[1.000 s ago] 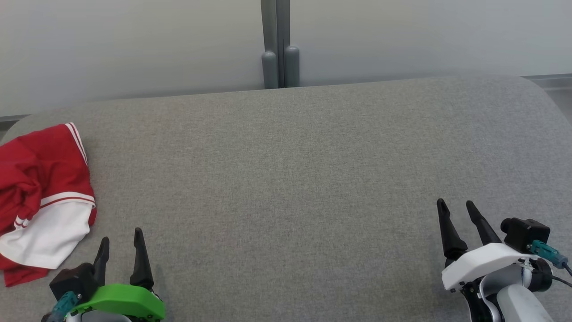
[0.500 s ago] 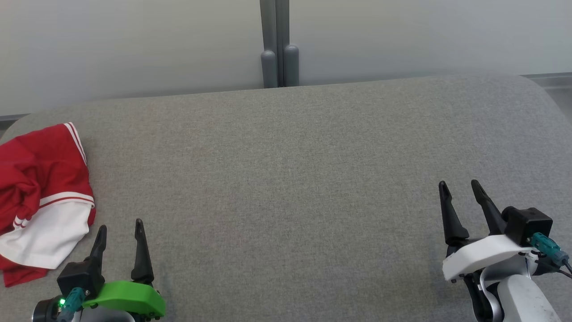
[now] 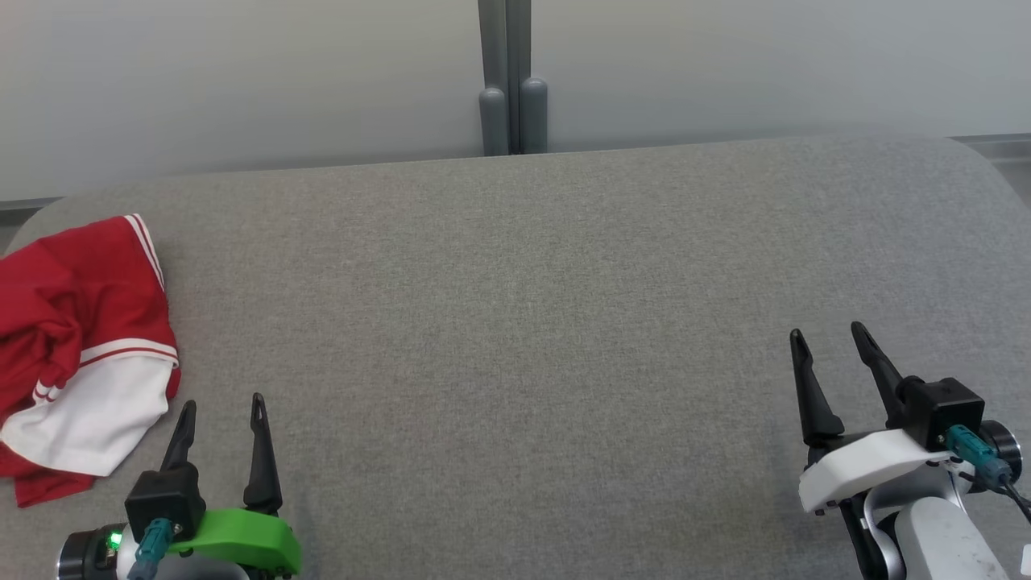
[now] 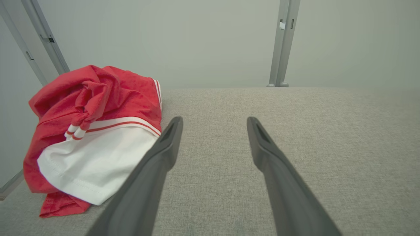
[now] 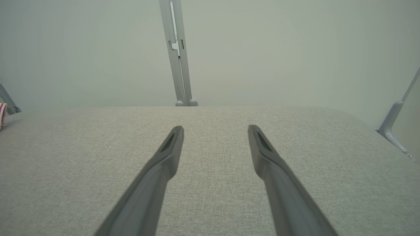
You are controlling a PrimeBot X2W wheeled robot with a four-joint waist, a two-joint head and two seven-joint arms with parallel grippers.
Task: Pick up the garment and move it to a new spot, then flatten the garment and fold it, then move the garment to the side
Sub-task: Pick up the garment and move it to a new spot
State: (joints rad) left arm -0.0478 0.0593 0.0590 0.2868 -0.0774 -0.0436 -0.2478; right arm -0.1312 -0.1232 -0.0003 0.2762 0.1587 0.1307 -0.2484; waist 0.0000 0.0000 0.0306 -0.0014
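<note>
Left gripper (image 3: 224, 403): jaws fully apart, nothing between them, nothing touched. In the left wrist view the bare cloth of the surface shows through the gap. It sits at the lower left of the head view, tips pointing up the frame.

Right gripper (image 3: 827, 332): jaws likewise spread wide and empty, at the lower right of the head view, over open surface.

Red-and-white garment (image 3: 80, 322): crumpled in a heap at the far left edge of the head view, partly cut off by the frame. A white panel lies on top toward the bottom, with bunched red cloth above it (striped cuffs suggest a sports top). Its lower right corner lies just beside the left gripper's tips, up and left of them, not in contact. It is well apart from the right gripper.

Grey fabric surface (image 3: 515, 322): wide, with the middle and right free of objects. A grey post (image 3: 512, 80) stands against the wall behind its far edge, upper centre.

Step in hand, as I judge it: the very first, the pick-up. The garment is not yet grasped or moved.

Next move calls for the left gripper to swing up and left onto the heap and close on a raised fold. The red bunch looks the easiest purchase. Then carry it toward the open middle, where both grippers can reach to flatten it.
</note>
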